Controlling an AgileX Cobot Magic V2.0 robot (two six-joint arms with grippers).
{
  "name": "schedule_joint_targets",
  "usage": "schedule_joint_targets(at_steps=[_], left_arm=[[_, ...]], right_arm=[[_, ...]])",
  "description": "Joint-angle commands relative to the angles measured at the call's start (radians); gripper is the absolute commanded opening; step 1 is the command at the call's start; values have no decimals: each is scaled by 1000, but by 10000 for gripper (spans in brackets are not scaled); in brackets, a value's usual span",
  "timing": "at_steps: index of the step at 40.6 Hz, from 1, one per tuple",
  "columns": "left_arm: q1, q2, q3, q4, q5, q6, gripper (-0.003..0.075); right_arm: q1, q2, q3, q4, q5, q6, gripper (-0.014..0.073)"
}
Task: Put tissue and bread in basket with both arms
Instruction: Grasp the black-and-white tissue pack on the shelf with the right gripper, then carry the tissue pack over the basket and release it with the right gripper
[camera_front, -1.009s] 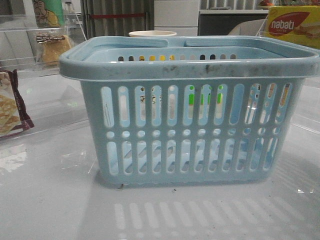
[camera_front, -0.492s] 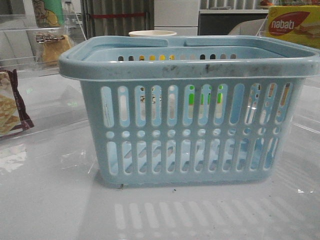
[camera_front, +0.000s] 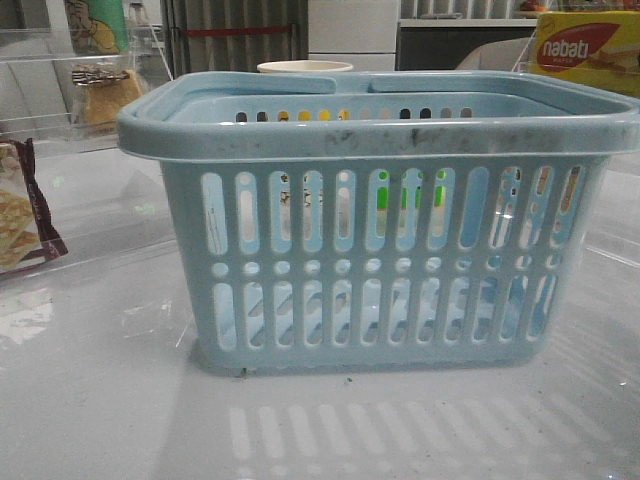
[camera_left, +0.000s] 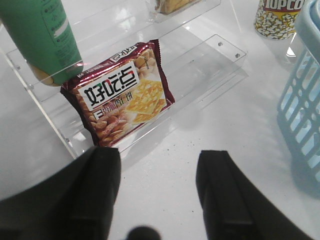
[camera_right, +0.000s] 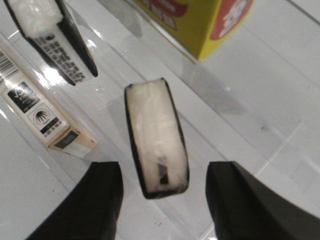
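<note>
The light-blue basket (camera_front: 380, 250) stands mid-table in the front view, and its side shows in the left wrist view (camera_left: 305, 100). The bread (camera_front: 105, 92), golden-brown in clear wrap, sits on the clear shelf at the far left; my left gripper (camera_left: 160, 170) is open and empty over bare table, near the shelf front. The tissue (camera_right: 156, 137), a small dark-edged pack with a pale face, stands on edge on a clear shelf. My right gripper (camera_right: 162, 185) is open, its fingers either side of the pack's near end without touching it. Neither gripper shows in the front view.
A maroon cracker bag (camera_left: 122, 95) leans on the clear shelf beside a green bottle (camera_left: 45, 40). A popcorn cup (camera_left: 277, 17) stands near the basket. A yellow nabati box (camera_right: 200, 20), a second dark pack (camera_right: 50, 37) and a beige box (camera_right: 40, 110) share the right shelf.
</note>
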Motion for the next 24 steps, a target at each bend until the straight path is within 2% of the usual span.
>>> schedule_joint_targets(at_steps=[1,6,11,14,24], left_arm=[[1,-1,-28,-9,-85,1,400],[1,-1,-28,-9,-85,1,400],[1,-1,-28,-9,-87,1,400],[1,-1,-28,-9,-93,1,400],[1,-1,-28,-9,-98,1,400]], right_arm=[[-7,-33,-39,1,-90,-9,487],[-7,-24,-39,1,-106,-9,442],[-7,-26,-39,0,-112,-9,274],[-5,-35,-39,0,-111,-9,214],[29,-157,-39,2,-80,-9,193]])
